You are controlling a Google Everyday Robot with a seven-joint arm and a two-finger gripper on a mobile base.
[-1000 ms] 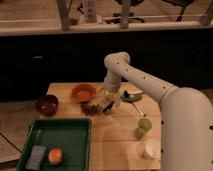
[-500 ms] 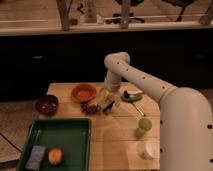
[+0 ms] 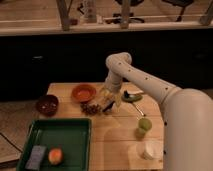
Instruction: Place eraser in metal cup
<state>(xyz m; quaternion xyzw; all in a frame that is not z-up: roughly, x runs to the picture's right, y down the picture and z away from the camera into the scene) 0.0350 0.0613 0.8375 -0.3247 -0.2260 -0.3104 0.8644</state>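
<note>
Pincer (image 3: 109, 104) hangs low over the middle of the counter (image 3: 115, 137), at the end of the white arm (image 3: 150, 85); it is apart, not clamped on anything. Nearest us, a green tray (image 3: 70, 142) holds a grey-blue block (image 3: 36, 156) and an orange fruit (image 3: 55, 156). To the right stand a white cup (image 3: 151, 149) and a light green cup (image 3: 144, 125). Farther back, the metal cup (image 3: 91, 108), small and dark, sits just left of the pincer. A dark red bowl (image 3: 47, 104) lies to its left and an orange bowl (image 3: 83, 92) beyond.

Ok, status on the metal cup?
Tool low over table centre, beside orange bowl. Metal cup seemingly just below it. Eraser in green tray. Dark cluster crowding cup.
</note>
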